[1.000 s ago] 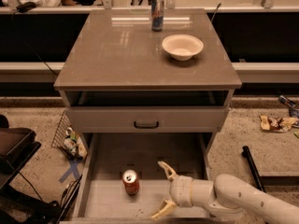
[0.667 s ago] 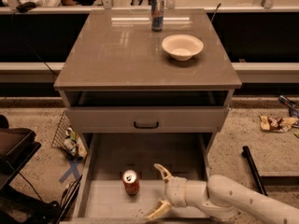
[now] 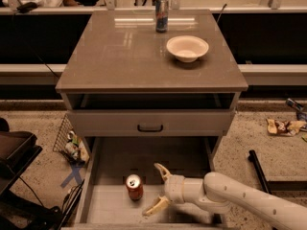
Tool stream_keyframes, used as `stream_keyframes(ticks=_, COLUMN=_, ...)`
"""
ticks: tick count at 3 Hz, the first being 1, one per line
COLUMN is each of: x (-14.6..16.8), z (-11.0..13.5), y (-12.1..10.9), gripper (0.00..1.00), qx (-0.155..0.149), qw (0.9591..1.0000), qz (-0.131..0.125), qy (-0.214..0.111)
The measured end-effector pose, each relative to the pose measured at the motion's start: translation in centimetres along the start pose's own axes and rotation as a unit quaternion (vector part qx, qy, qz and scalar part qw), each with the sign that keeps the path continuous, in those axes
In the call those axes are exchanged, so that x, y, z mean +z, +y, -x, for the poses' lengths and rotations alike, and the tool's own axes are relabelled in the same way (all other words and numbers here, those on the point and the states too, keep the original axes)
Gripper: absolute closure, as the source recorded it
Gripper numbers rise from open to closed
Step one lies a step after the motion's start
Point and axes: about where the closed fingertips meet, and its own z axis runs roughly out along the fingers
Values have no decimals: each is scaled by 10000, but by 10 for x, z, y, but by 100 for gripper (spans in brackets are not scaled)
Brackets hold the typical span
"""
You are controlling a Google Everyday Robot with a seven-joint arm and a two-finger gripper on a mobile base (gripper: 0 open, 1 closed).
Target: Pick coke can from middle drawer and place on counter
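The coke can [image 3: 134,187] stands upright on the pale floor of the open middle drawer [image 3: 108,206], left of centre. My gripper [image 3: 157,188] reaches in from the lower right on a white arm and sits just right of the can, not touching it. Its two tan fingers are spread open, one above and one below can height, and it holds nothing. The counter [image 3: 120,56] is the glossy brown-grey top of the cabinet above.
A white bowl [image 3: 187,48] and a tall blue-and-silver can [image 3: 161,14] stand on the counter toward the back. A shut drawer front with a dark handle [image 3: 150,128] hangs above the open drawer. A wire basket [image 3: 67,140] sits on the floor at left, litter at right.
My gripper has moved left across the drawer toward the coke can, fingers still spread. The can has not moved.
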Motion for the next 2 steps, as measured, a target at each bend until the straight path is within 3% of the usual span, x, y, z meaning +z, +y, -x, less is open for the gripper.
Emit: stream_keyframes(ticks=2, x=22, z=-12, y=-8, gripper=0, qx=187, qw=9996, qz=-16, qy=-212)
